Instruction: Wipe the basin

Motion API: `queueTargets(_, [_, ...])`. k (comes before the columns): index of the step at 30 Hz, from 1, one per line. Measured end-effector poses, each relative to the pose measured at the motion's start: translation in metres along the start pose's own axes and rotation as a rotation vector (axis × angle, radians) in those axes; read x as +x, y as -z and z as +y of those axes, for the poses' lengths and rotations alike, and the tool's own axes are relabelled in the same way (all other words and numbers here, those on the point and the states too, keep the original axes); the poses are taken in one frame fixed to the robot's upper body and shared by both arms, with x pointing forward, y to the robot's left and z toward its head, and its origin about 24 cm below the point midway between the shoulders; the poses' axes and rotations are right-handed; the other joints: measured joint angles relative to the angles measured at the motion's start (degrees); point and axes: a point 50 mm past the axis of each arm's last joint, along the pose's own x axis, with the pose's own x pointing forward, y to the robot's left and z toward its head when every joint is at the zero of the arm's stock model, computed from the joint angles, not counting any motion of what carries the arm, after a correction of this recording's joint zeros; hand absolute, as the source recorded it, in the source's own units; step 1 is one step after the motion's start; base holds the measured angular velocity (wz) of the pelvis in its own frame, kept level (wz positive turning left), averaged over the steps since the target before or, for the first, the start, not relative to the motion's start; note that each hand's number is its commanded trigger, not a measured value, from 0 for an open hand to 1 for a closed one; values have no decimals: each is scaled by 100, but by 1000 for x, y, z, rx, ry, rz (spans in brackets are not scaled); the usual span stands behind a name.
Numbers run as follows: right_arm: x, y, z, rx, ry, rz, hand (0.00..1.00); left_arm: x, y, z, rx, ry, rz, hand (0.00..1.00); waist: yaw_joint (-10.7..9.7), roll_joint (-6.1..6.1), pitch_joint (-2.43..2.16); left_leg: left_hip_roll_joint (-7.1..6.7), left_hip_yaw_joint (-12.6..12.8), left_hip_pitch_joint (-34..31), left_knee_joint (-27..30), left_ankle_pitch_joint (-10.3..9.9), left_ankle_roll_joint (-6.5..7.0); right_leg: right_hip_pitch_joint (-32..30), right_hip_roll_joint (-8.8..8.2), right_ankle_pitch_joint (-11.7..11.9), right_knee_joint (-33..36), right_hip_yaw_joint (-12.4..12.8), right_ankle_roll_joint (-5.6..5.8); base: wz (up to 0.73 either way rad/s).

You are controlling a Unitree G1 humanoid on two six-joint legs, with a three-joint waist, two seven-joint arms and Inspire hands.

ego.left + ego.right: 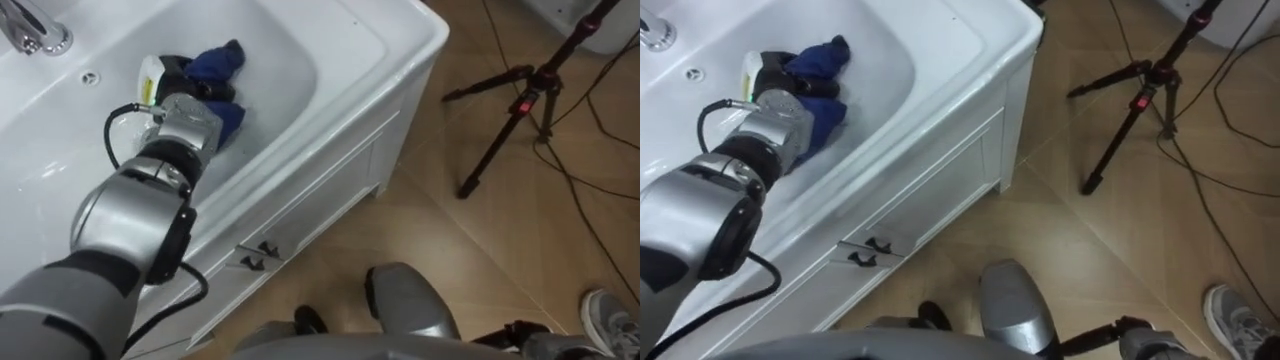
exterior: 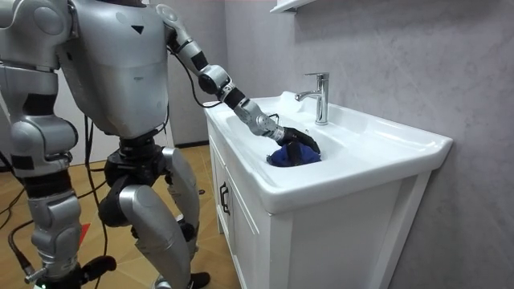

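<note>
Left hand (image 1: 177, 78) clenched on the bunched blue cloth (image 1: 218, 60) down in the basin (image 1: 300, 70); the wadded cloth could slip free mid-stroke if the grip is loose, or a wide sweep could knock the tap (image 1: 35, 32).

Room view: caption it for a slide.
Robot at the basin, left hand gripping a cloth inside it.

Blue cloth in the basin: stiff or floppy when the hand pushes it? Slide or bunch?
Likely floppy: the blue cloth lies crumpled in folds by the left hand. Probably light, so it should bunch rather than move as one piece. On the smooth glossy basin it may slide easily; wet or dry I cannot tell.
</note>
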Motion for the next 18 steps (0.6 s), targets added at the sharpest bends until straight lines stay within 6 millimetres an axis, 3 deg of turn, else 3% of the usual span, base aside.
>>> queueTargets(18, [0,-1,1,-27,-1,-31,0,-4,-15,-6,-97,31,-48,100,2,38,1,2,31,62,-99,6,3,142,20,41,-211,-24,43,1])
